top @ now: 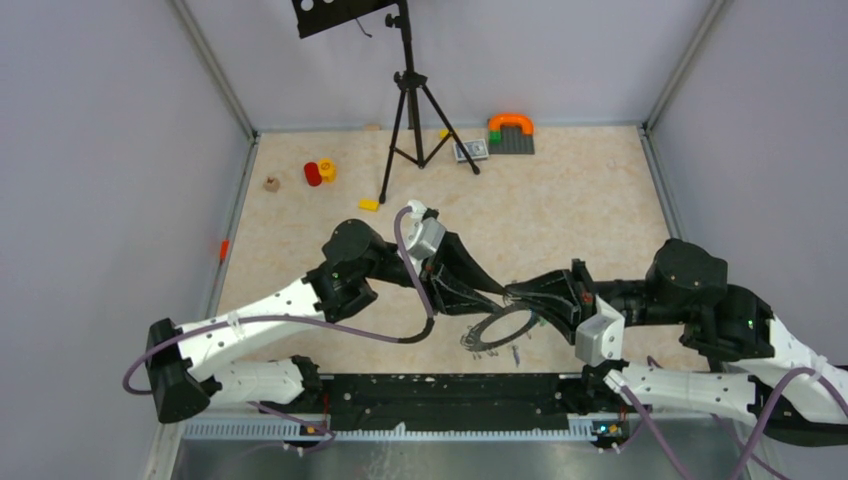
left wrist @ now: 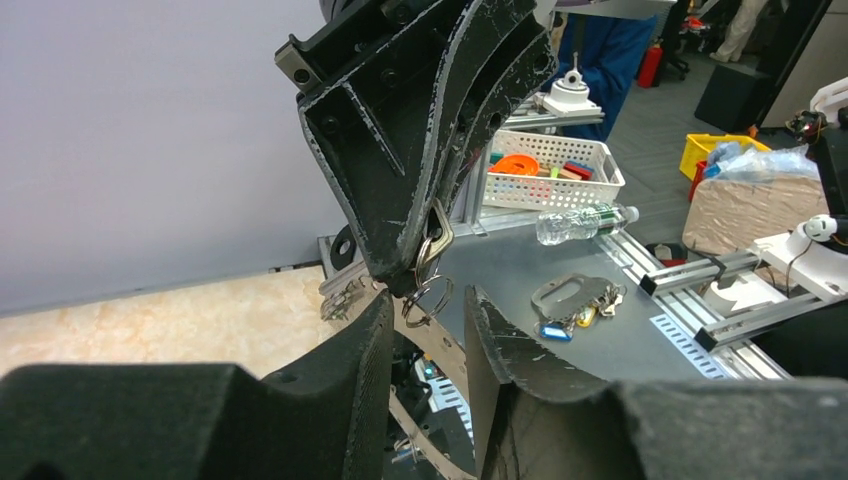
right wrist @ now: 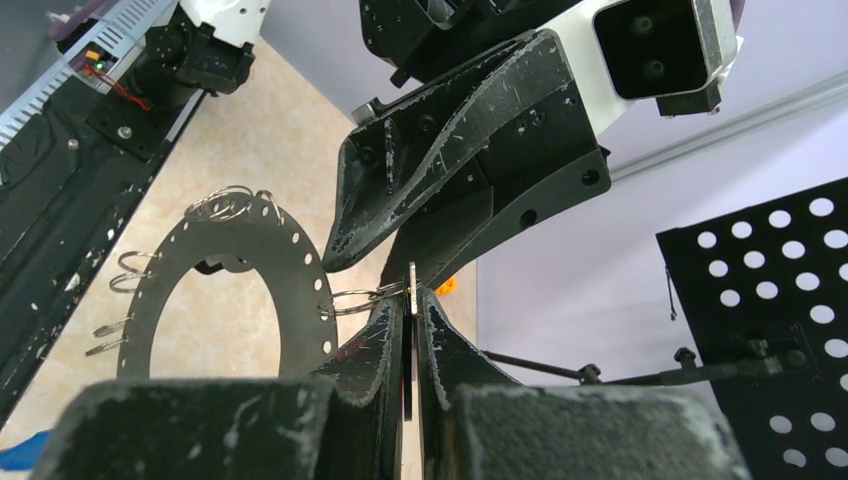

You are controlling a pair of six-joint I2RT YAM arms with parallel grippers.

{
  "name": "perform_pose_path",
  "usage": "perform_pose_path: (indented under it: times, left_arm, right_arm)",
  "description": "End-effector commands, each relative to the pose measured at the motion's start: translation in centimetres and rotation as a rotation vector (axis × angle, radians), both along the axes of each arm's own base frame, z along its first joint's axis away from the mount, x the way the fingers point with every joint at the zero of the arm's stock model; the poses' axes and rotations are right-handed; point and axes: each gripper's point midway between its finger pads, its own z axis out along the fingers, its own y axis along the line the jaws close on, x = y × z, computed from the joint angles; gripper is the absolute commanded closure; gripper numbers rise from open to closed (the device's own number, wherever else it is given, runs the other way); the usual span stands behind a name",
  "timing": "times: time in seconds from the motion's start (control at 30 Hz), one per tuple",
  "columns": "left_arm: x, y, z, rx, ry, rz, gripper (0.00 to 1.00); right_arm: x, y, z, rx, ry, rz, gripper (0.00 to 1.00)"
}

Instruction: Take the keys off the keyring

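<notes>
A beige marbled worktop (top: 560, 200) walled in grey panels, with a black tripod (top: 405, 110) and stray toy blocks (top: 510, 132) along its far edge, is where two robot arms meet over the near centre. The right gripper (right wrist: 410, 300) has its jaws clenched upon a thin metal piece linked by small rings to the keyring (right wrist: 300, 280), a flat grey disc with a wide hole and small punched holes round its border, held lifted clear of the surface. Small silver rings (top: 478, 344) appear to hang along the disc's edge, though they are too small in the overhead view to count. The left gripper (left wrist: 430, 305) comes in from the opposite side, its jaws parted with a clear gap and pinching nothing, and its tips flank a thin wire split ring (right wrist: 355, 300) threaded through a border hole just beside the right-hand grip.

The step in hand looks like the catch on that split ring. To do it well, the left jaws should close on the wire loop alone, not on the disc, and squarely enough that the thin coil cannot roll out. The right arm's job is to hold the metal piece rigid while the loop is worked round and out through the disc's hole. A straight tug risks slipping off the wire or tilting the disc on its small rings.
</notes>
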Motion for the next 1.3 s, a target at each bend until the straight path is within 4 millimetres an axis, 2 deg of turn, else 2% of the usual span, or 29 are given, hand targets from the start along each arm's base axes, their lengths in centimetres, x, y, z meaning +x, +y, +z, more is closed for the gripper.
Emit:
perform_pose_path:
  times: [0.0,0.77,1.13,1.27]
  left_arm:
    - [-0.8,0.3,1.4,-0.043,-0.023,-0.043,0.68]
    - [-1.2,0.4,1.1,-0.024,-0.019,-0.069,0.9]
    - [-1.1,0.7,0.9,-0.023,-0.032,-0.046,1.0]
    - [-0.8,0.9,0.8,-0.011,-0.029,-0.023,1.0]
  right_arm:
    - [-0.2,-0.3,2.8,0.106,-0.054,0.002,1.0]
    - [-0.1,-0.7,4.2,0.167,-0.079,-0.01,1.0]
    - [0.0,-1.1,3.9,0.158,-0.076,-0.021,1.0]
    - [0.2,-1.2,3.7,0.141,-0.079,-0.036,1.0]
